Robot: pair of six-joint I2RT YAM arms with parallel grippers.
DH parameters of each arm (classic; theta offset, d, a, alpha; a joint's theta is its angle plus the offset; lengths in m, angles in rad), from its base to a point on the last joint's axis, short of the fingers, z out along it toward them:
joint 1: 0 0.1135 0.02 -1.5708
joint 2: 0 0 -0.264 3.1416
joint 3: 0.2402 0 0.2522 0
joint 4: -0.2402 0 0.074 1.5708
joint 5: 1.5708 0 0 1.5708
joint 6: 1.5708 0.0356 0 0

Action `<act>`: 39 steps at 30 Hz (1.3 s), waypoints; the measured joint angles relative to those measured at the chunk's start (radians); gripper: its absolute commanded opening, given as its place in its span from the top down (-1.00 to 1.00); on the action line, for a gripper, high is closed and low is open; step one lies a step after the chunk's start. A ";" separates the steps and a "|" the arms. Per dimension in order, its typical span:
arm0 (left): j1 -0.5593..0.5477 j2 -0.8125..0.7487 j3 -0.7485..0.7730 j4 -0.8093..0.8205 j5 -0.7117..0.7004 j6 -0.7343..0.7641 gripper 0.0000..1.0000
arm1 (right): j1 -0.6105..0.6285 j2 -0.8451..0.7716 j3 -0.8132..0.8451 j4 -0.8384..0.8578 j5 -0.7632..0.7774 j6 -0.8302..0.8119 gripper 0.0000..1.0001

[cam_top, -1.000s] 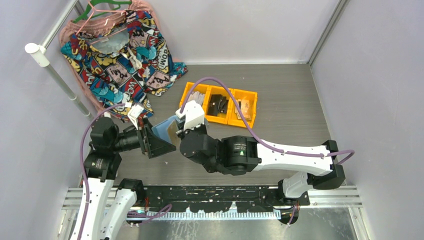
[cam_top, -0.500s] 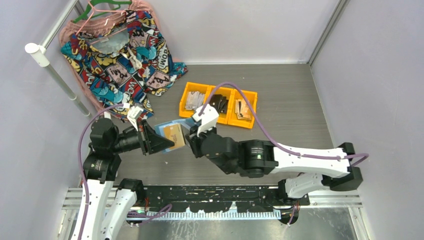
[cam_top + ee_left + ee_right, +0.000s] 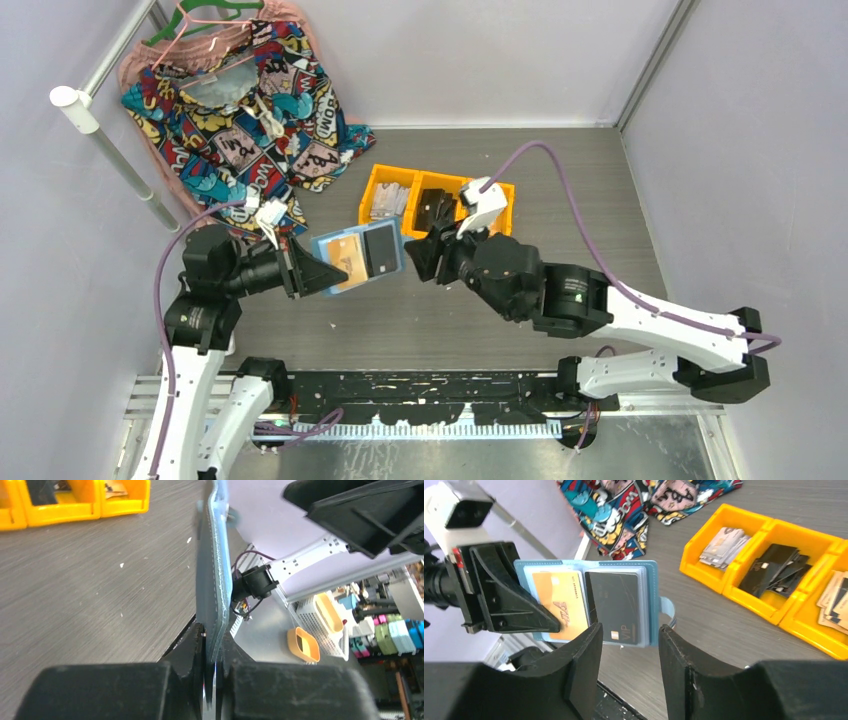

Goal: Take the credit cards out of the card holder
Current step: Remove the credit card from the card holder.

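Card holder (image 3: 358, 257) held open in the air above the counter (image 3: 580, 200), its left edge pinched by the left gripper (image 3: 338, 272). Two cards show inside: one orange card (image 3: 561, 605) and one black card (image 3: 616, 607). Right gripper (image 3: 630, 630) is spread wide, with an air gap to the holder's free right edge. Three yellow bins (image 3: 749, 602) stand beyond.

Tabletop (image 3: 580, 200) of grey wood-grain laminate, flecked with pale specks, is seen across the middle of the top view. It is enclosed on three sides by plain lilac walls (image 3: 480, 50), with a metal corner post (image 3: 657, 60) at upper right. A white pole (image 3: 120, 160) is slanted along the upper left. A comic-print garment (image 3: 240, 110) is hung there on green and pink hangers (image 3: 195, 18), its hem spilled onto the table. An aluminium rail (image 3: 680, 392) is run along the bottom edge. Lighting even, shadows soft.
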 measured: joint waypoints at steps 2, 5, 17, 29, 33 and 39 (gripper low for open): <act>0.000 0.020 0.018 -0.051 -0.045 0.011 1.00 | -0.022 -0.024 0.011 -0.028 0.023 0.012 -0.03; 0.001 0.057 0.042 -0.126 -0.104 0.042 1.00 | -0.022 -0.043 0.029 -0.013 -0.018 0.019 -0.07; 0.001 0.055 0.044 -0.156 -0.036 0.038 1.00 | -0.158 0.149 0.021 0.112 -0.533 0.145 -0.12; 0.002 0.049 0.044 -0.087 0.095 -0.036 0.99 | -0.301 0.132 -0.093 0.245 -0.797 0.289 -0.05; 0.002 0.053 0.044 -0.055 0.111 -0.065 0.99 | -0.311 0.135 -0.101 0.293 -0.856 0.324 0.01; 0.010 0.057 0.044 -0.037 0.136 -0.084 0.97 | -0.327 0.165 -0.109 0.358 -0.933 0.363 0.11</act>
